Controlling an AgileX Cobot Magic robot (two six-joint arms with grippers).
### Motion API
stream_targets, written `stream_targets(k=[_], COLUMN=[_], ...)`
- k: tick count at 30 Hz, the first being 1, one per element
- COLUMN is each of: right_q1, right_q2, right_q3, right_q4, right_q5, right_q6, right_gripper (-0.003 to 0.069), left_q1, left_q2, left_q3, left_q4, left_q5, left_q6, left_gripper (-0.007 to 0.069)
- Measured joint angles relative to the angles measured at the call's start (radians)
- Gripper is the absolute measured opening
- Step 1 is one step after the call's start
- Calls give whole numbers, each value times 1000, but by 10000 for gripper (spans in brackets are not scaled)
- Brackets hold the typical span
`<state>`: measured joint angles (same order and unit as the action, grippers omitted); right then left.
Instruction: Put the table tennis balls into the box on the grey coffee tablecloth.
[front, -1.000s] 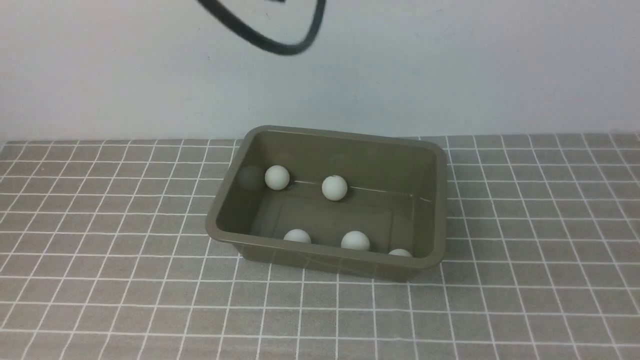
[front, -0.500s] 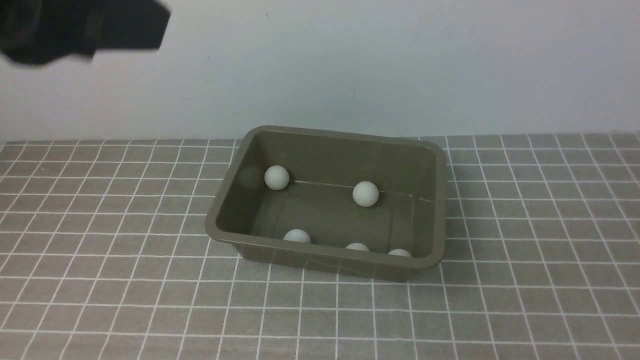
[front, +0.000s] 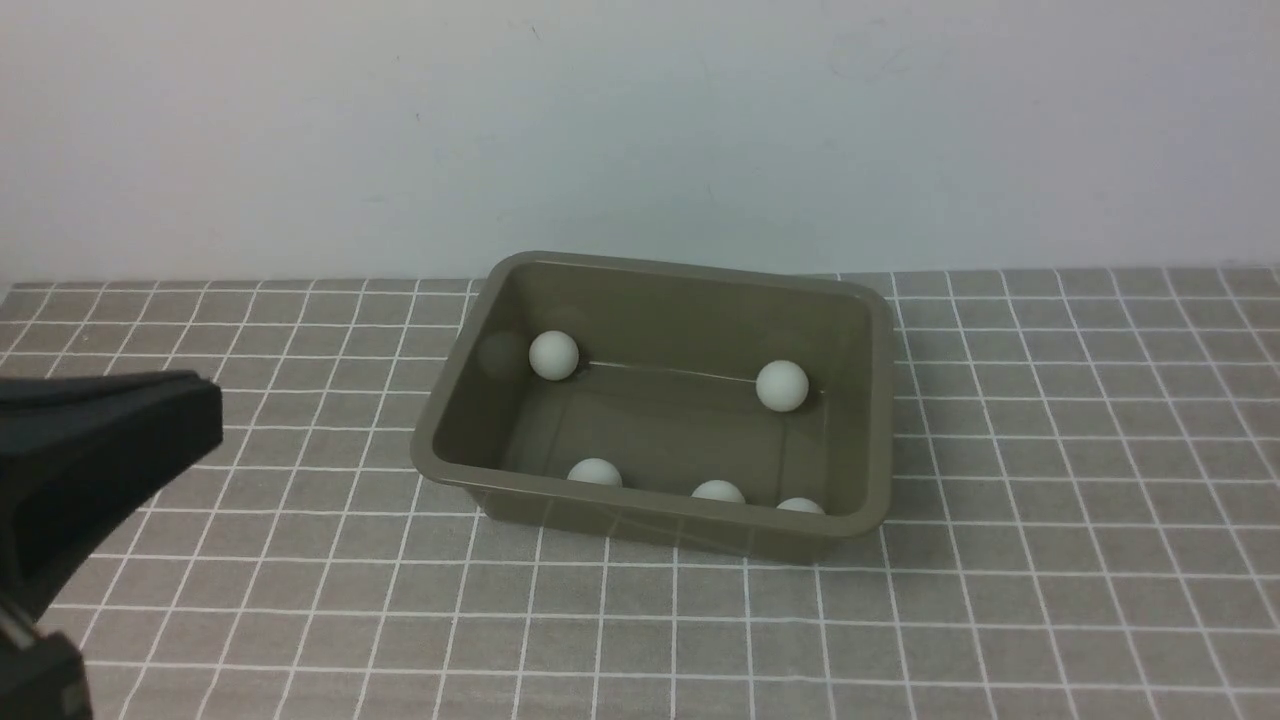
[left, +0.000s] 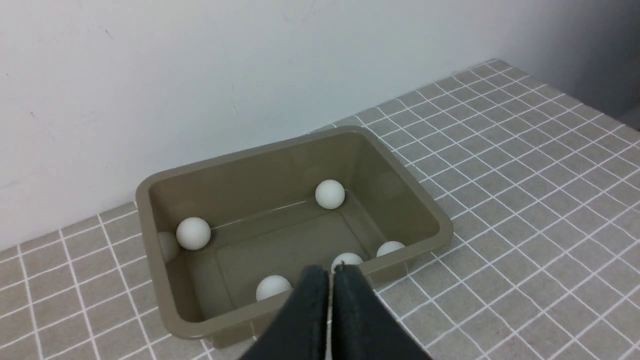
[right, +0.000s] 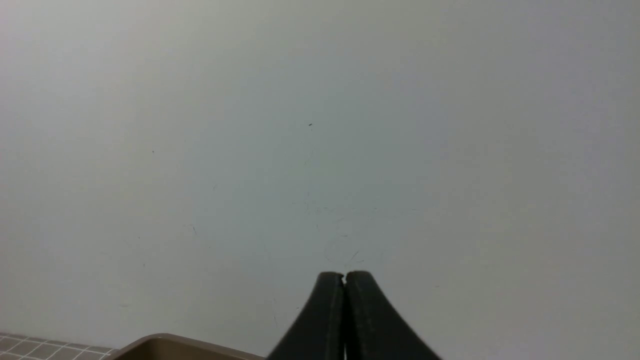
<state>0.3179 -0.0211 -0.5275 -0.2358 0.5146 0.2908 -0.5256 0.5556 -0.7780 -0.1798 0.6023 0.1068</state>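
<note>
- Left fingers (left: 331, 274) and right fingers (right: 345, 278): pressed together, nothing clamped.
- All five balls (front: 782, 386) inside the tub (front: 881, 410), on the gridded cloth (front: 1050, 480).
- Placing apparently finished.
- Next: probably just draw the arms back, without bumping the rim.

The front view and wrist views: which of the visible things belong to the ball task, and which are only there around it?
For the job:
- five small white balls, one at, all inside the tub
- rectangular olive-grey plastic tub
- grey-brown cloth with white grid lines
- black left gripper
- black right gripper

Only around:
- plain pale wall
</note>
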Motion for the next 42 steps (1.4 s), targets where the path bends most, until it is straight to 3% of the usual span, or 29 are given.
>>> stream_targets(k=[10,16,20,25,29,32,42], right_q1=[0,0,0,0,0,0,0], right_q2=[0,0,0,0,0,0,0], right_q3=[0,0,0,0,0,1,3], right_q4=[0,0,0,-1,-1,-4,-4], right_q5=[0,0,0,0,0,0,0], right_q6=[0,0,0,0,0,0,0], right_gripper=[-15,-15,-15,-15,-15,-15,-15], left_q1=[0,4,89,332,453,481,481], left_q2=[-19,-43,-150,-379,-510,-562,-567], left_q3=[31,64,183,498,694,796,805], left_q4=[17,131,180,185,185,185,180], left_q5=[43,14,-63,-188,-248,-263,-234], left_q6=[4,-3,-50,-64,-64,-64,-64], left_gripper=[-5,-5,-5,-5,-5,-5,-5])
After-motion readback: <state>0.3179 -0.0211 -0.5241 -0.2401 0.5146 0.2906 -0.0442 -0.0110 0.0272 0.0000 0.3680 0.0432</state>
